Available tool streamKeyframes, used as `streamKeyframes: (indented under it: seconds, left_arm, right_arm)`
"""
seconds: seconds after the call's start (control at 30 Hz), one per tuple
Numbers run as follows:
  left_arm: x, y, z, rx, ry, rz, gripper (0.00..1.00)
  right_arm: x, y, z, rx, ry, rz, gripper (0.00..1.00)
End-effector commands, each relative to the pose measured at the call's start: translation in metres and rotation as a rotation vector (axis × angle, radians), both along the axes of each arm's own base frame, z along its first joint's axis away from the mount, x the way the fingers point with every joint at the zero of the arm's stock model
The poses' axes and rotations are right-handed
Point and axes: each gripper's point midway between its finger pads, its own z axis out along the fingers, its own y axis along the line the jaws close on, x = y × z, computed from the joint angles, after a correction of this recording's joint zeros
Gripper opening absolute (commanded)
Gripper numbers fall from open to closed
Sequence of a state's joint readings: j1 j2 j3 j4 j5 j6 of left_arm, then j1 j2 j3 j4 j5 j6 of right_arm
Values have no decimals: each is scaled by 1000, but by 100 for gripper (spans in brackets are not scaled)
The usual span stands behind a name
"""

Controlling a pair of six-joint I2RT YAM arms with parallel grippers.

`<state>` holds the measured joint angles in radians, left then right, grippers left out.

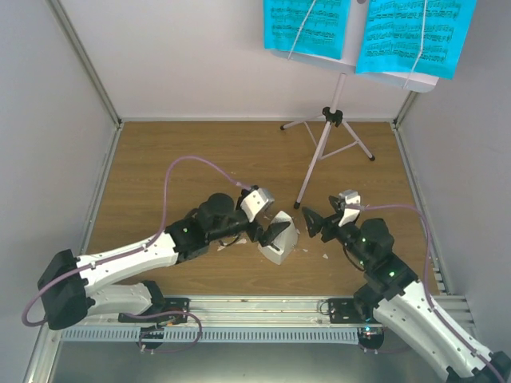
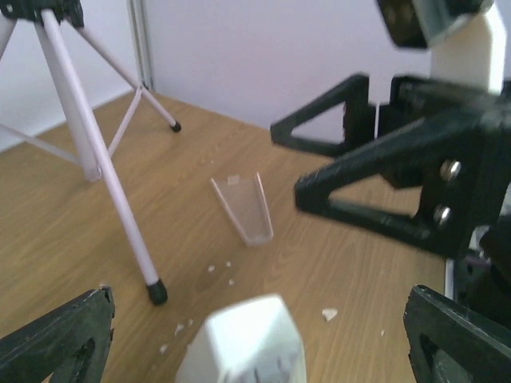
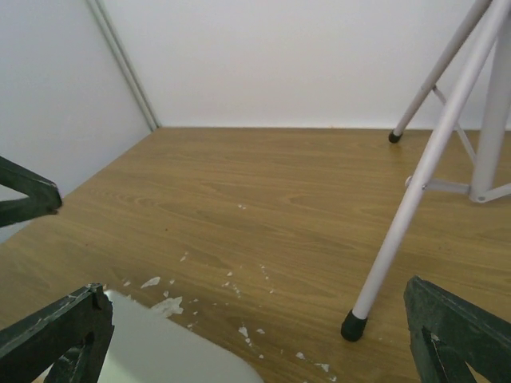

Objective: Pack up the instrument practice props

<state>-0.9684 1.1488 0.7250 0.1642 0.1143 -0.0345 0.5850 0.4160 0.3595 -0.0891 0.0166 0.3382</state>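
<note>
**Top view.** We log the stand (image 1: 331, 116) at 1 o'clock on the table (image 1: 176, 152). It is upright on three legs, and the nearest foot reaches toward table centre. Two cyan pages (image 1: 307, 28) sit side by side on its head, cut off by the upper edge of the view.

**Metronome.** The metronome (image 1: 277, 243) is on the wood at about 5 o'clock from table centre. It lies near the stand's closest foot, at that foot's 7 o'clock. We cannot tell whether it is upright or tipped.

**Left claw.** The left claw (image 2: 257, 297) comes in from the metronome's 9 o'clock. In its wrist view the fingers are spread wide. The white body sits low between them, clear of both, so we record this claw as gaping and holding nothing.

**Right claw.** The right claw (image 3: 254, 285) faces it from the metronome's 3 o'clock. Its fingers are also spread wide, with table, crumbs and the stand's near foot in view between the tips. A corner of the metronome shows near its left finger, and nothing is gripped.

**Cover.** The clear cover (image 2: 243, 209) lies flat on the table, off the metronome. In the left wrist view it is beyond the metronome, between the stand's near foot and the right claw.

**Crumbs.** White crumbs (image 3: 171, 306) are scattered on the wood around the metronome.
</note>
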Motion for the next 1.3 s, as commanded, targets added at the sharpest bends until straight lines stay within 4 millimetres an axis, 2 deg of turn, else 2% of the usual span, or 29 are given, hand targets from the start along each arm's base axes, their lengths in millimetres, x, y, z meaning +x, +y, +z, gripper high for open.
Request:
streamKeyframes:
  seconds: [0.0,0.13,0.27,0.47,0.6,0.97,1.27]
  left_arm:
    - [9,-17,9,-7,120,39,98]
    - [14,-37,5,39,146,44,97]
    - [14,-47,-7,108,177,51,96]
    - [12,-46,-24,151,204,100,95]
    - [14,-44,-32,164,222,130,91]
    - [22,-41,-40,186,243,183,70]
    - [23,-38,-42,192,264,212,45]
  right_arm:
    - [16,-12,-3,-9,93,-117,100]
    - [30,-18,-21,-44,214,-213,100]
    - [40,-26,-44,-82,323,-299,100]
    - [44,-45,-73,-56,436,-400,99]
    - [44,-55,-88,-29,481,-429,100]
    - [41,-60,-87,-17,469,-433,100]
    - [39,-60,-86,-10,470,-431,100]
